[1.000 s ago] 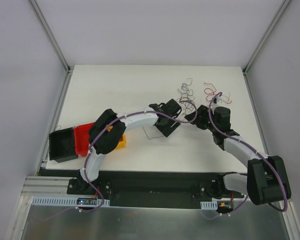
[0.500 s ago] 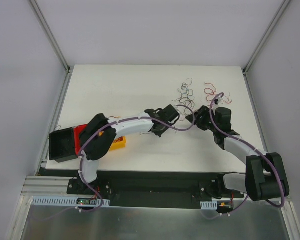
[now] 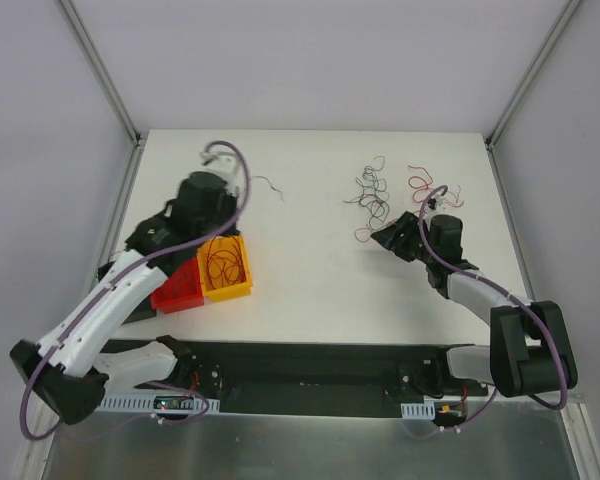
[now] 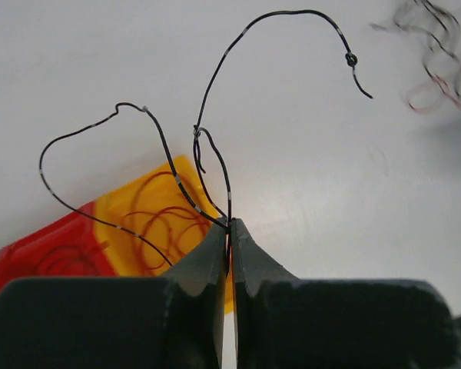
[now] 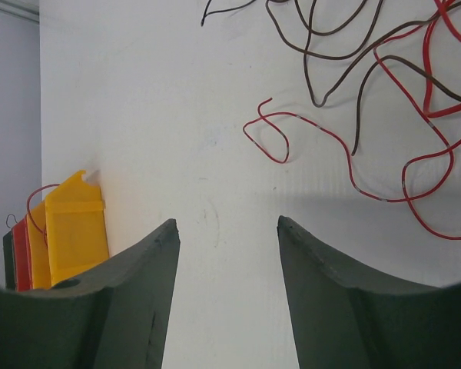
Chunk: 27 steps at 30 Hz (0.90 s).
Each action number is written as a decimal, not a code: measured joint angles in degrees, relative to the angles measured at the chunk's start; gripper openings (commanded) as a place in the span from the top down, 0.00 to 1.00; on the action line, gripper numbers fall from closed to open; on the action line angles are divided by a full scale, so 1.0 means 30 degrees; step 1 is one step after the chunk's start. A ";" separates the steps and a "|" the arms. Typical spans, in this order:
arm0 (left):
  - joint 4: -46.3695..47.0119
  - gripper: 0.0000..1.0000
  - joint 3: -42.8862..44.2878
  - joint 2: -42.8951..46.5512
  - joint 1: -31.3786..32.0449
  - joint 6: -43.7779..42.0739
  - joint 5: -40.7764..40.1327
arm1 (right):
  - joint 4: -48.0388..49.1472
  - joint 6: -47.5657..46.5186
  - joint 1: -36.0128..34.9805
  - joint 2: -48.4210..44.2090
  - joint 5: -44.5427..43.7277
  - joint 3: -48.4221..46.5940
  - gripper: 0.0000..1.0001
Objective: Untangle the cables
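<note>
Currently, nearest the arm bases, the yellow bin (image 3: 225,268) is sitting at the near-left of the table (image 3: 310,290) with a coil of red wire inside. The red bin (image 3: 177,288) is touching its left side and appears to be holding red strands as well. Part of the sorting is therefore judged done.

Just beyond the bins, the left gripper (image 4: 229,223) is hanging over the table with its jaws pressed fully together. It is pinching one black wire (image 4: 197,132), whose loops are springing up free of the surface.

Across the table, the right gripper (image 5: 227,223) is standing well open and gripping nothing, with its fingers pointing toward the pile.

Farthest out, the remaining cables (image 3: 372,190) are lying in a loose red and dark tangle right of centre. A smaller red cluster is lying just to its right. Most of the work is judged outstanding: the held wire is not yet dropped, and the pile is still knotted.

Compared with a second ago, the left arm is no longer reaching for a lone wire left of the pile with open jaws. It has swung back to the left with jaws closed on the wire. The right arm has barely shifted.
</note>
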<state>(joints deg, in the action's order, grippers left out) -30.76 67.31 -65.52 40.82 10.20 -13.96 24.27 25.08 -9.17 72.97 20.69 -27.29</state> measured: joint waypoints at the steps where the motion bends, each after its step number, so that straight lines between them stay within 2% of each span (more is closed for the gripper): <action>1: -0.0335 1.00 0.0022 0.0903 -0.1559 0.0539 0.0117 | 0.0000 0.0007 0.0000 0.0095 0.0029 0.0000 0.43; 6: -0.3468 1.00 0.0641 0.3038 -0.9617 0.2747 0.0379 | 0.0219 0.0219 0.0000 0.0605 0.0335 0.0000 0.44; 10: -0.5333 1.00 0.0714 0.2470 -1.5795 0.3577 0.2076 | 0.0481 0.0525 0.0015 0.1304 0.0758 0.0000 0.44; 13: -0.5799 1.00 0.0175 0.1472 -1.9103 0.4510 0.2637 | 0.0627 0.0750 0.0029 0.1741 0.0998 0.0000 0.44; 19: -0.6135 1.00 -0.1297 0.1887 -2.0771 0.7308 0.3082 | 0.0947 0.0984 0.0029 0.1821 0.1355 0.0000 0.44; 27: -0.1690 1.00 -0.5493 0.6462 -2.0881 0.8888 0.1916 | 0.1319 0.1253 0.0036 0.2076 0.1705 0.0000 0.44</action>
<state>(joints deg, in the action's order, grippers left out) -35.83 50.83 -46.13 -21.82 36.86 -8.21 28.23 28.84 -9.06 79.20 25.80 -27.29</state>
